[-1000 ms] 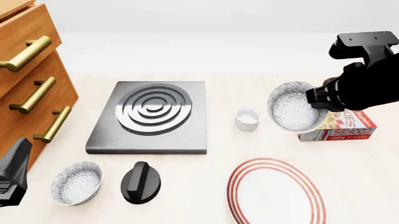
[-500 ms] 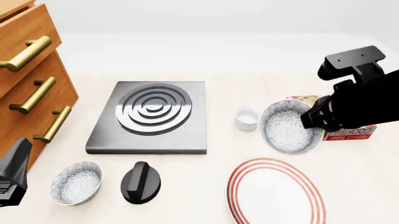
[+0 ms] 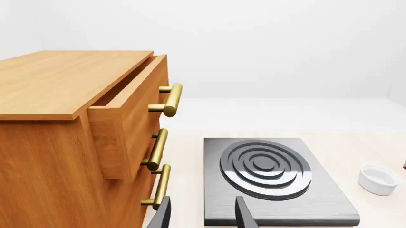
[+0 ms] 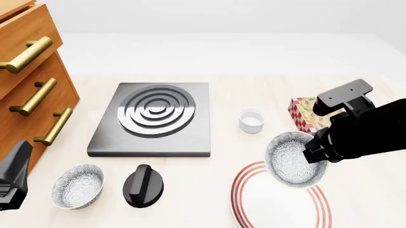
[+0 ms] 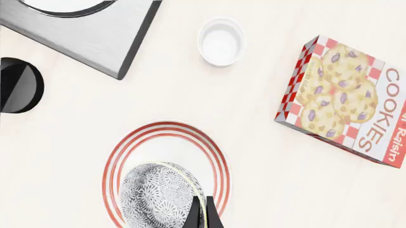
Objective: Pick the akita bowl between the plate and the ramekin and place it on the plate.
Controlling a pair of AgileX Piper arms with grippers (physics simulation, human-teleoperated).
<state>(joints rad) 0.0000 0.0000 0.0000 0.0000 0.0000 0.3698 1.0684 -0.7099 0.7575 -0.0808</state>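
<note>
The akita bowl [image 4: 293, 159], grey-and-white speckled, hangs tilted above the far part of the plate [image 4: 244, 192], with my right gripper [image 4: 315, 153] shut on its rim. In the right wrist view the bowl [image 5: 157, 194] lies inside the red rings of the plate [image 5: 130, 145], and the gripper [image 5: 200, 214] pinches its edge. The small white ramekin [image 4: 251, 120] stands on the table beyond the plate. My left gripper [image 3: 201, 216] is open with nothing between its fingers, low at the near left by the drawers.
A look-alike speckled bowl [image 4: 77, 186] sits at the near left beside a black knob [image 4: 143, 186]. A grey burner slab [image 4: 154, 116] lies mid-table. A cookie box [image 4: 303, 113] lies behind my right arm. A wooden drawer unit [image 4: 32, 85] fills the left edge.
My right gripper has carried the bowl from beside the cookie box toward the near edge and lower, over the plate. The cookie box now shows more. The left arm has not moved.
</note>
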